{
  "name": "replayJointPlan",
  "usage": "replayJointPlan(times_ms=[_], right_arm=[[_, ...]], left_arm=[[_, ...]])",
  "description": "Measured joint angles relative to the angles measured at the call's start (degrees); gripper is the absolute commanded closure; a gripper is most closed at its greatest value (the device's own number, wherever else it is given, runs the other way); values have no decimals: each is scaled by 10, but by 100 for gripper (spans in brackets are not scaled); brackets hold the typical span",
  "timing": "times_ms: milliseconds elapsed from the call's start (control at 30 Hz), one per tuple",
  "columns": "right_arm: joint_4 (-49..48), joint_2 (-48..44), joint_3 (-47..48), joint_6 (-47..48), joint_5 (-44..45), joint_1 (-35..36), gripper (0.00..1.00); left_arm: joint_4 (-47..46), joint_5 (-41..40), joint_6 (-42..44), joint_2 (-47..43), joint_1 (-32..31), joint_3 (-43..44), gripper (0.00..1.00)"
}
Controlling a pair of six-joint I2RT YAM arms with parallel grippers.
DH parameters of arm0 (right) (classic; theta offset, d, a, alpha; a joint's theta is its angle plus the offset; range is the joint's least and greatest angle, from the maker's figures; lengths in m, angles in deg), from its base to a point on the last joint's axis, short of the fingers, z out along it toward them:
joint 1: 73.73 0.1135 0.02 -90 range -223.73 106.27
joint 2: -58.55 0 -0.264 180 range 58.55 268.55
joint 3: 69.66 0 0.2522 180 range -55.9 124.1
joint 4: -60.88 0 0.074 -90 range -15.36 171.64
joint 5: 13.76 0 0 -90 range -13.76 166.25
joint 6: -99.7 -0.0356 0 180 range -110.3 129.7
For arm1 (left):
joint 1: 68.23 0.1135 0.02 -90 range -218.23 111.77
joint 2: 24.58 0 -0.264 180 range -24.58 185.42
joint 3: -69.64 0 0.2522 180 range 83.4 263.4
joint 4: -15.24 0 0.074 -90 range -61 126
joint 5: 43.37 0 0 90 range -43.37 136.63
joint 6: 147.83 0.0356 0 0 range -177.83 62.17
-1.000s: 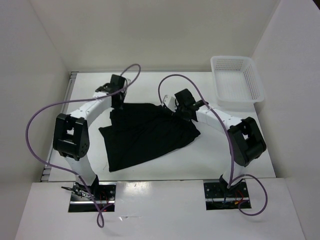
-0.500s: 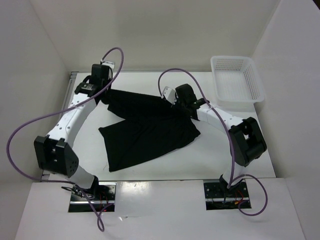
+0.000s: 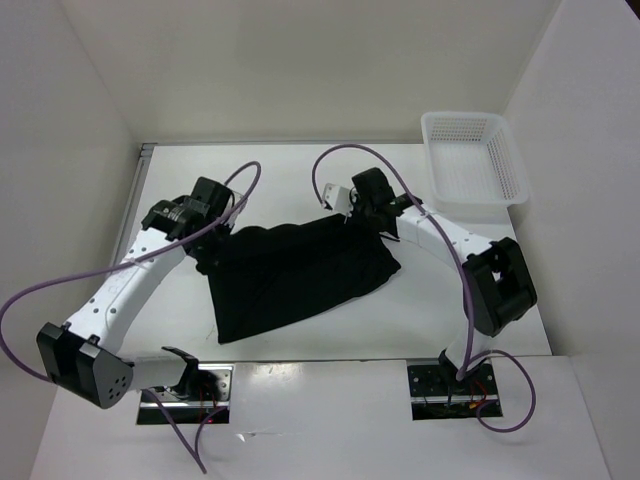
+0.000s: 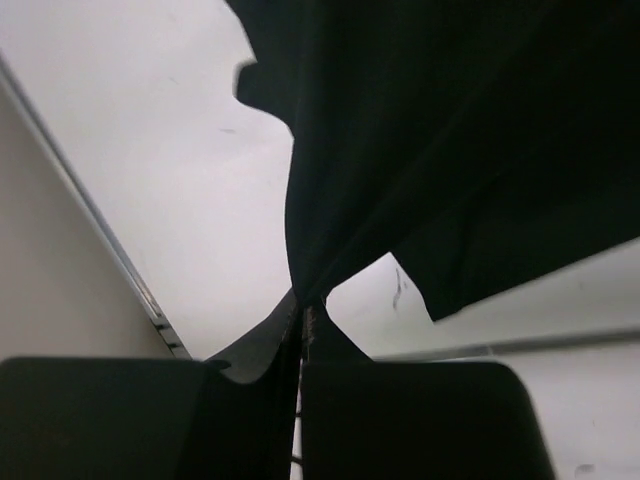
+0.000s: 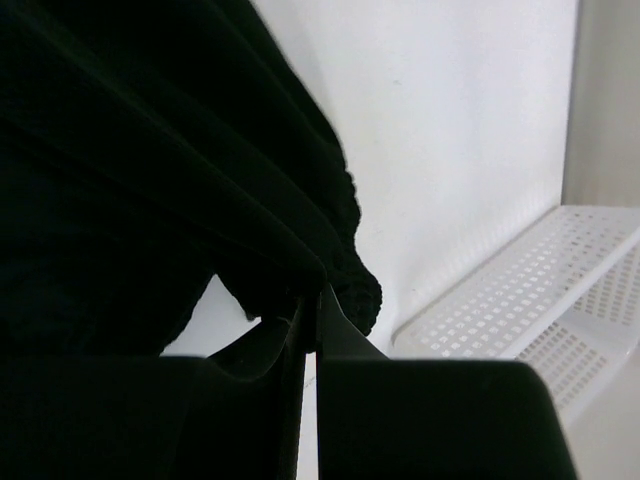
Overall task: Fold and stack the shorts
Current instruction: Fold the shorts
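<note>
Pinching left gripper (image 3: pixel 212 238): the far-left edge of the shorts (image 3: pixel 295 275) is clamped between closed jaws.
Right gripper (image 3: pixel 352 216): the far-right edge is clamped likewise.
Shorts: partly lifted mid-table.
Table (image 3: pixel 450 300): bare room is left at the right.
Basket (image 3: pixel 475 165): far-right corner, apart.

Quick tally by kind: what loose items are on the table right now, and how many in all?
black shorts: 1
white mesh basket: 1
Total: 2
</note>
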Motion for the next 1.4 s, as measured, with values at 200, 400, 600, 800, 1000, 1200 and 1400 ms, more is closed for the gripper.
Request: replayJointPlan(times_ms=[200, 400, 600, 800, 1000, 1200, 1400], right_arm=[[78, -14, -1, 51, -31, 0, 100], [149, -31, -11, 92, -51, 0, 100], [180, -42, -53, 119, -56, 2, 100], [188, -48, -133, 144, -40, 25, 99], [189, -48, -144, 153, -15, 43, 58], [190, -49, -144, 155, 5, 44, 22], [224, -84, -102, 131, -32, 44, 22]], left_arm=[[57, 57, 0, -8, -35, -56, 100], [78, 87, 0, -4, -79, -88, 100], [88, 132, 0, 23, -115, -112, 99], [89, 159, 0, 37, -118, -113, 96], [102, 161, 2, 61, -121, -113, 55], [110, 161, 0, 67, -121, -115, 52], [50, 137, 1, 68, -46, -121, 53]])
